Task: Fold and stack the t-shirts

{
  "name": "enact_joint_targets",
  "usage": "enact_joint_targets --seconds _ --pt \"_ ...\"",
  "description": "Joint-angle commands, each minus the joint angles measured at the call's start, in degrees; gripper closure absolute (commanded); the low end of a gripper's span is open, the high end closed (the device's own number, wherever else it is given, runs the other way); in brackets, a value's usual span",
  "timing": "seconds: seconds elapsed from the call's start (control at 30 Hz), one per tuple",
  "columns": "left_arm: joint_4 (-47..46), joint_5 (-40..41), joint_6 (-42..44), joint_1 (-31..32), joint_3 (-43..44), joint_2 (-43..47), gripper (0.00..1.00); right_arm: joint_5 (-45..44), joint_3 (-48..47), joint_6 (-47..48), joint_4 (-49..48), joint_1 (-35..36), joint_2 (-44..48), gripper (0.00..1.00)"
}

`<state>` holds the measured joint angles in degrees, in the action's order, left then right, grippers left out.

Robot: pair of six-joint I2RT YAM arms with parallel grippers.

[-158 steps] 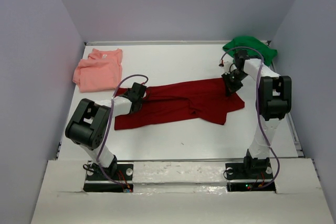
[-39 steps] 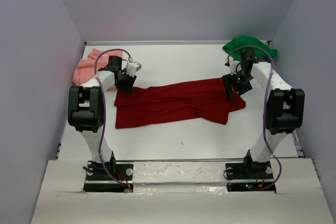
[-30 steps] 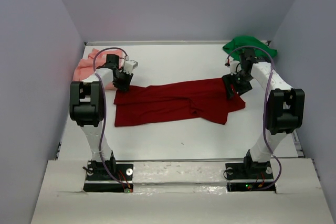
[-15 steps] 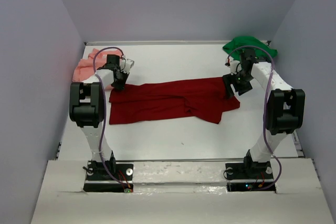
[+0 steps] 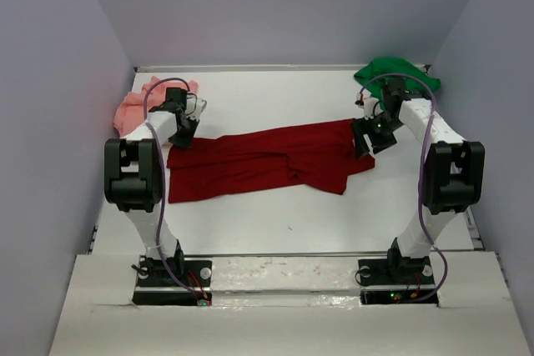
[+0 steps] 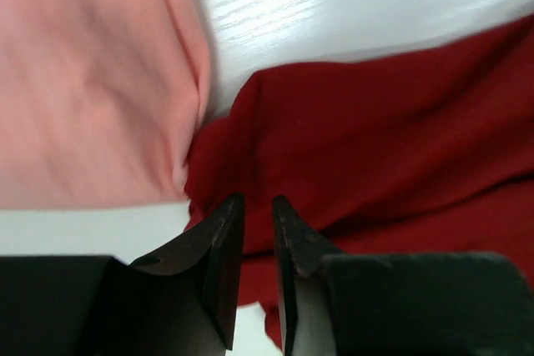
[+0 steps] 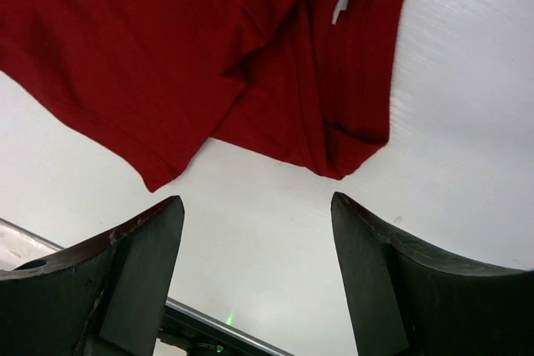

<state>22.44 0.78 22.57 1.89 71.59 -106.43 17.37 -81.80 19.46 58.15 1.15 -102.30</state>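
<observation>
One red shirt (image 5: 259, 160): limp, light; take by corners. L gripper (image 6: 257, 199) letting go of 9-o'clock corner; R gripper (image 7: 256, 200) apart, empty.

A dark red shirt (image 5: 267, 160) lies stretched out across the middle of the white counter (image 5: 284, 214). The left tool (image 5: 182, 135) is down at its far left corner, just beside a pink shirt (image 5: 133, 108). The right tool (image 5: 365, 141) is over its far right end, near a crumpled green shirt (image 5: 392, 71).

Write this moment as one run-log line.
left gripper: letting go of dark red t-shirt | right gripper: open, empty | salmon pink t-shirt, green t-shirt: aside
</observation>
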Motion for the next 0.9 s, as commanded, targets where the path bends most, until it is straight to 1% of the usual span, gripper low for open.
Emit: enact_joint_targets --seconds 0.0,0.07,0.13,0.23,0.37,0.53,0.6,0.67,0.7,0.8,0.87 --pt "5.2 -4.2 -0.6 0.0 3.1 10.4 0.68 5.7 -1.6 1.9 1.0 0.8 -0.1 0.23" --pt "6.9 -7.1 -0.6 0.0 6.3 14.2 0.63 7.6 -2.7 2.5 0.9 1.7 -0.6 0.23" --pt "7.9 -8.7 -0.6 0.0 9.3 17.0 0.61 10.0 -4.6 3.7 1.7 4.1 -2.9 0.23" --pt "8.5 -8.3 -0.7 0.0 11.3 18.9 0.59 10.8 -5.8 4.9 2.4 6.6 -5.9 0.23" --pt "8.9 -4.8 -1.2 0.0 9.8 19.9 0.59 9.4 -7.1 5.7 0.7 10.7 -11.5 0.23" --pt "9.0 -3.6 -2.6 0.0 4.7 23.5 0.59 10.2 -10.5 5.9 1.0 11.9 -16.3 0.21" --pt "8.9 -2.8 -2.9 0.0 3.5 24.5 0.59 10.4 -11.1 5.8 1.1 11.9 -17.1 0.15" --pt "8.9 -2.1 -3.4 0.0 2.2 25.9 0.59 10.3 -11.5 5.8 1.2 11.9 -18.1 0.07" --pt "9.0 -2.1 -3.3 0.0 1.8 26.3 0.59 9.7 -11.5 6.2 1.0 11.9 -18.4 0.01" --pt "9.1 -1.4 -3.8 0.0 0.8 27.9 0.59 6.5 -10.7 6.1 -1.8 11.9 -19.2 0.00" --pt "9.2 -1.4 -4.4 0.0 0.2 29.1 0.59 2.8 -12.3 5.6 -2.5 11.9 -21.2 0.00"
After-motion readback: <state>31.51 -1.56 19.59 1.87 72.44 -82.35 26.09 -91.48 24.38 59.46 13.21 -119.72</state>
